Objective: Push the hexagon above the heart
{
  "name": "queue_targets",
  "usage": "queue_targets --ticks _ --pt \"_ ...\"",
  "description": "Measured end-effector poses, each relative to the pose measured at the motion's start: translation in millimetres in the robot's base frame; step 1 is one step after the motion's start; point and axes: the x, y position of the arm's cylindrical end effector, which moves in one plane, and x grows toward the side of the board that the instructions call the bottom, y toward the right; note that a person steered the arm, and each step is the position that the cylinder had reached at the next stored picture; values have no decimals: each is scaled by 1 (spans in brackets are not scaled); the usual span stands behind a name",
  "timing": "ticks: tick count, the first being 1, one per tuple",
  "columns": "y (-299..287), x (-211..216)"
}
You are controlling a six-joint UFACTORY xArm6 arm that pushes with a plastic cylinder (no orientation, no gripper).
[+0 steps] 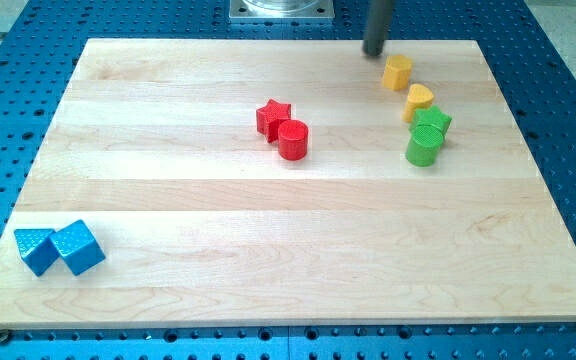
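A yellow hexagon stands near the view's top right of the wooden board. A yellow heart lies just below and right of it, a small gap apart. My tip is at the board's top edge, just up and left of the hexagon, close to it but apart.
A green star touches the heart's lower side, with a green cylinder against it below. A red star and red cylinder touch near the middle. Two blue blocks sit at the bottom left.
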Motion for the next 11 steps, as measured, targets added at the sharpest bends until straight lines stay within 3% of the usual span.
queue_targets --ticks 1,2,4,5,6,7,9,11 --pt "-14 47" --pt "47 56" --pt "79 36" --pt "109 17" --pt "163 27" --pt "159 37" --pt "84 40" --pt "83 34"
